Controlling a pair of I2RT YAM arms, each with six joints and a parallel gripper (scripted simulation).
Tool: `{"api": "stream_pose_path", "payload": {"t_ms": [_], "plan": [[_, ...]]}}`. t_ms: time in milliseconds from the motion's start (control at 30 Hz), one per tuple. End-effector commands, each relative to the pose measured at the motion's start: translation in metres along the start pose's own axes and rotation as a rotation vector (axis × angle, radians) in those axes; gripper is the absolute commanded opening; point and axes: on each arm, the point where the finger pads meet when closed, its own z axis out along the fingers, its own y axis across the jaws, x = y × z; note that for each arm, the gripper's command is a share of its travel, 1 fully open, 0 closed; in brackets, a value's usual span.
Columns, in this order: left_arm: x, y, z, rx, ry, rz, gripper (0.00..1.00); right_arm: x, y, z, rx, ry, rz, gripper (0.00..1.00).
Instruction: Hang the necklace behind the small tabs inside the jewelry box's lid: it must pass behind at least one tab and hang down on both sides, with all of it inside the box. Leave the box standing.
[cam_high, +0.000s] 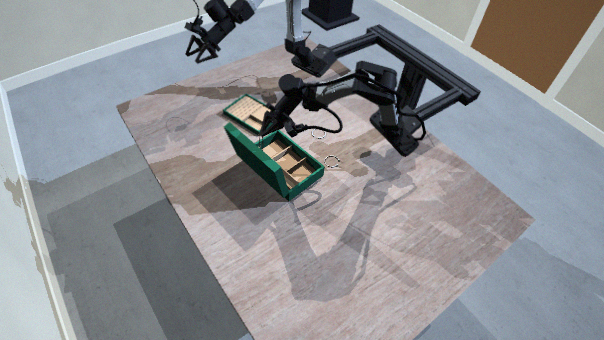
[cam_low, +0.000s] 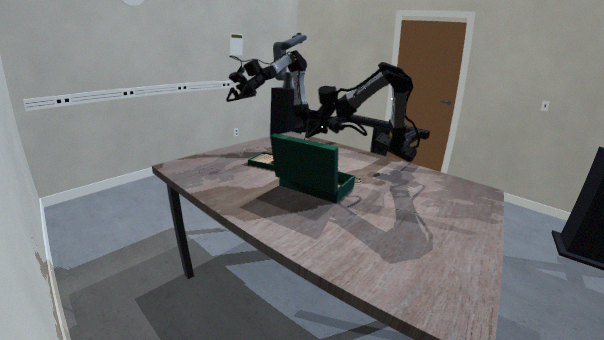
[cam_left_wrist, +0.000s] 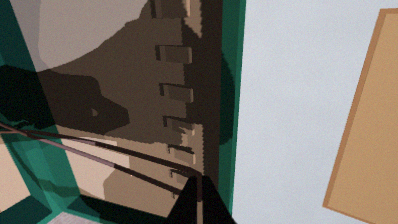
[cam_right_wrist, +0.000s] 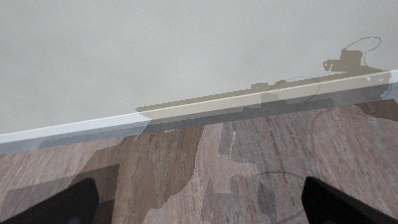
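"The left claw (cam_left_wrist: 199, 186) (cam_high: 262, 133) (cam_low: 307, 136) is pinched tight on the necklace (cam_left_wrist: 114, 164). What does its wrist view warn of?"

"The two strands run off toward ten o'clock, and the row of tabs (cam_left_wrist: 176, 54) climbs toward twelve. I can't tell whether any chain is behind a tab. Let go too soon and it could slide down the lid (cam_left_wrist: 232, 90) (cam_high: 257, 162) (cam_low: 305, 162)."

"And from the top?"

"The claw is at ten o'clock on the box (cam_high: 310, 182) (cam_low: 346, 186), close by the upright lid. A hard sideways push there might shift or tip the box. The loose tray (cam_high: 234, 102) (cam_low: 260, 166) lies at eleven o'clock from it; a chain dragged too far that way could end up outside."

"Exterior?"

"The lid's back hides the necklace. The claw shows near twelve o'clock above the lid. Lowered carelessly, it could catch the top edge."

"Right wrist?"

"The right claw (cam_right_wrist: 199, 187) (cam_high: 193, 57) (cam_low: 228, 99) is spread wide with nothing in it, one finger at eight o'clock, the other at four. So nothing steadies the box; one snagged strand could pull it over."
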Motion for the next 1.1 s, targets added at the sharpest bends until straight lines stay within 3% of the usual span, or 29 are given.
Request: {"api": "stream_pose_path", "payload": {"t_ms": [0,200,300,400,767,867,933,1067], "plan": [[0.005,-0.015,0.006,0.03,0.008,-0.039,0.03,-0.032,0.004,-0.013,-0.014,-0.085,-0.009,1.0],[0.005,-0.012,0.01,0.03,0.008,-0.037,0.03,-0.032,0.004,-0.013,-0.014,-0.085,-0.009,1.0],[-0.006,-0.036,0.007,0.063,0.003,-0.093,0.03,-0.032,0.004,-0.013,-0.014,-0.085,-0.009,1.0],[0.006,-0.009,0.015,0.028,0.008,-0.034,0.03,-0.032,0.004,-0.013,-0.014,-0.085,-0.009,1.0],[0.006,-0.009,0.023,0.031,0.008,-0.038,0.03,-0.032,0.004,-0.013,-0.014,-0.085,-0.009,1.0],[-0.006,-0.034,0.02,0.067,0.003,-0.089,0.03,-0.032,0.004,-0.013,-0.014,-0.085,-0.009,1.0],[0.006,-0.007,0.027,0.031,0.008,-0.038,0.03,-0.032,0.004,-0.013,-0.014,-0.085,-0.009,1.0],[0.005,-0.006,0.031,0.032,0.007,-0.038,0.03,-0.032,0.004,-0.013,-0.014,-0.085,-0.009,1.0]]}}
